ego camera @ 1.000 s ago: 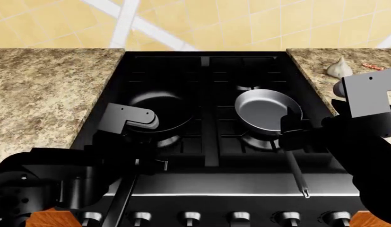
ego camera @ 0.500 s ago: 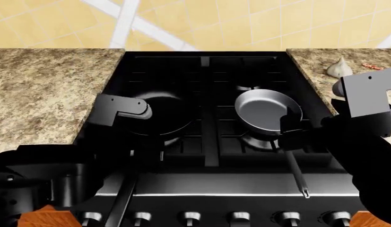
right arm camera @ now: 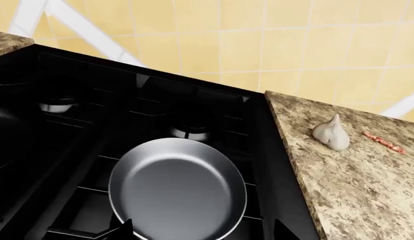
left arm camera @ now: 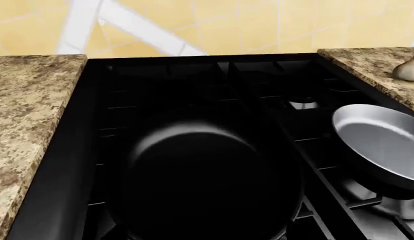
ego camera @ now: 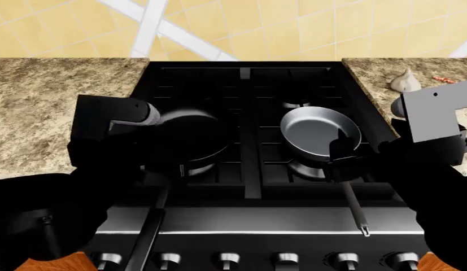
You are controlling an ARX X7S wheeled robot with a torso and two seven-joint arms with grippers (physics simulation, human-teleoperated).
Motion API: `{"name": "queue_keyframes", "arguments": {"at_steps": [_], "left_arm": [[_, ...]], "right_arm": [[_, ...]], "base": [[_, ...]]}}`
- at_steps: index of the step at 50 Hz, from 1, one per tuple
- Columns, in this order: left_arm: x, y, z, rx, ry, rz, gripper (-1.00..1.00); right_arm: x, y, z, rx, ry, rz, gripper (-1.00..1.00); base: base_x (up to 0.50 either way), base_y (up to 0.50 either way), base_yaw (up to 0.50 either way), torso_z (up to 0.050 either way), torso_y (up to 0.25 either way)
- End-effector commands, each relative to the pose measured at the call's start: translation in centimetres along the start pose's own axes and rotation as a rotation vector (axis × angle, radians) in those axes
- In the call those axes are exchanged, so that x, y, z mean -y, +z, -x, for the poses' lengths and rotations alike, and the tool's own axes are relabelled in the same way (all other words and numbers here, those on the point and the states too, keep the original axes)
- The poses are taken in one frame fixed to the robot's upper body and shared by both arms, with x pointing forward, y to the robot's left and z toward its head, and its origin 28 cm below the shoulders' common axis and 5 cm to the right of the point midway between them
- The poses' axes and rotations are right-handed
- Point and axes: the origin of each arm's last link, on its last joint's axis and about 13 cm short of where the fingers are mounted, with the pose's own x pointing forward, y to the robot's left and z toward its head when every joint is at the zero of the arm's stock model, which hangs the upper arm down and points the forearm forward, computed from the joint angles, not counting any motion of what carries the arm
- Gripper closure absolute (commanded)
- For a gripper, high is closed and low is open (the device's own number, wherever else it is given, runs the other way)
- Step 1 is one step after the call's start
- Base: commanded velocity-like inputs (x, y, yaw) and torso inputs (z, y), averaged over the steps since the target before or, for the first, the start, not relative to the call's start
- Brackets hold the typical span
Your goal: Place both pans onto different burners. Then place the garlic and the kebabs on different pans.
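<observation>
— Black all over, the large deep pan (ego camera: 190,141) sits on the front-left burner (ego camera: 195,167) of the stove (ego camera: 248,84), its long flat handle (ego camera: 152,226) running toward the knobs (ego camera: 227,261). Where is the other pan?

— The smaller grey pan (ego camera: 320,134) sits on the front-right burner (ego camera: 312,169), thin handle (ego camera: 354,206) pointing at the front edge. The two pans lie apart, with the stove's centre bar between them.

— And the food?

— The garlic (right arm camera: 331,134) lies on the granite counter (right arm camera: 354,170) right of the stove, pointed tip up. The kebab (right arm camera: 384,143) lies just beside it on the same counter, further from the stove; neither touches a pan.

— What of the arms?

— The left arm (ego camera: 105,132) hangs over the stove's left edge, covering part of the black pan's rim. The right arm (ego camera: 433,121) is over the counter edge, with a dark part beside the grey pan's near rim.

— Fingers apart or together?

— I cannot tell for either gripper. The left wrist view shows only the black pan (left arm camera: 207,185) and grey pan (left arm camera: 384,142); the right wrist view shows two dark tips at the frame edge, too little to judge.
</observation>
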Motion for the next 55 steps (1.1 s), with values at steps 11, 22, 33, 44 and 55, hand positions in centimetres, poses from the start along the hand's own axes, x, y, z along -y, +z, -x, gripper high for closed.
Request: {"name": "queue_keyframes", "arguments": {"at_steps": [11,22,33,44,55], "left_arm": [[0.16,0.37,1.20,0.143,-0.024,0.026,-1.00],[0.28,0.31,1.05,0.143,-0.027,0.020,-1.00],[0.37,0.28,0.93,0.146,-0.033,0.024,-1.00],[0.47,0.28,0.79,0.147,-0.040,0.023,-1.00],[0.48,0.35,0.83,0.150,-0.041,0.020,-1.00]], "right_arm": [[-0.37,0.39,0.18,0.059,0.038,-0.040,-1.00],[-0.38,0.31,0.32,0.072,0.049,-0.025,-1.00],[-0.27,0.13,0.36,0.059,0.038,-0.025,-1.00],[-0.18,0.07,0.39,0.058,0.046,-0.034,-1.00],[-0.16,0.22,0.50,0.064,0.054,-0.036,-1.00]], "base": [[0.00,0.00,0.00,0.000,0.000],[0.00,0.00,0.00,0.000,0.000],[-0.13,0.00,0.00,0.000,0.000],[-0.50,-0.19,0.00,0.000,0.000],[-0.37,-0.44,0.00,0.000,0.000]]}}
